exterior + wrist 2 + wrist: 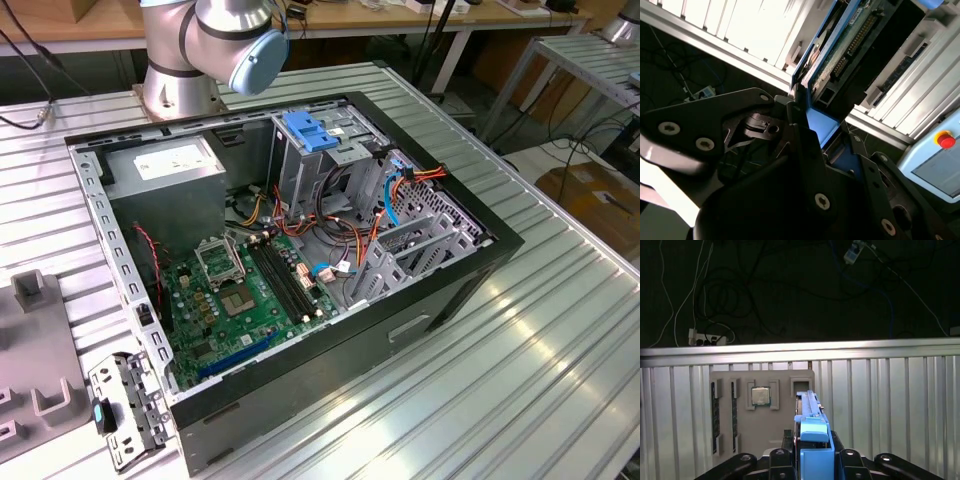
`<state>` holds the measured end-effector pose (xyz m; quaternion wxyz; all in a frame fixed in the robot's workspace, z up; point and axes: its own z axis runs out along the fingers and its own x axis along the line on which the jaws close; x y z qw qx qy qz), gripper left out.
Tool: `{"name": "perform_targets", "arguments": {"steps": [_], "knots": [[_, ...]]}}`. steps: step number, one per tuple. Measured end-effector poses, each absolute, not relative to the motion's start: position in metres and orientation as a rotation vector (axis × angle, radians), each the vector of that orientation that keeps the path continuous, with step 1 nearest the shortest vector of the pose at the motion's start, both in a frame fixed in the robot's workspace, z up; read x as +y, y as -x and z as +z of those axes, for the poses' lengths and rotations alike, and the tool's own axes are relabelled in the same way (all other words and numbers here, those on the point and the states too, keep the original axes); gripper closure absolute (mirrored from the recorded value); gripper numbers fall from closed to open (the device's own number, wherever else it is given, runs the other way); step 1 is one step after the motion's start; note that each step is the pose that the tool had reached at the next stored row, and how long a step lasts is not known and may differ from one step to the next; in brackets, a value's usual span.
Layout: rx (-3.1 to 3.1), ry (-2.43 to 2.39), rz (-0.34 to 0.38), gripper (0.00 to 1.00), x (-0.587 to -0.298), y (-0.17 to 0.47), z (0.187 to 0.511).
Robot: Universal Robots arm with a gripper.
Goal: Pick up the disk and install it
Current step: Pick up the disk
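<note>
Clamped edge-on in the gripper, closed firmly against both sides: the disk. In the first wrist view, a thin upright slab rimmed by a bright blue plastic carrier, with the ribbed metal desk behind. Beyond, on that desk, a grey parts tray carrying a processor and memory sticks. In the second wrist view, instead the broad face of the disk: green circuit board, a row of connector pins, blue frame along the edge. Nearby, a red stop button. In the exterior view, an open computer case on the desk, with green motherboard and lighter blue latch inside, arm base behind.
</note>
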<state>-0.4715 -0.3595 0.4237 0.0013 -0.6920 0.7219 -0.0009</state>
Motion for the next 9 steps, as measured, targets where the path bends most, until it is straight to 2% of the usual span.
{"name": "perform_targets", "arguments": {"steps": [9], "knots": [[2.267,2.173,-0.002,0.63,-0.3595,0.4715,0.4351]]}}
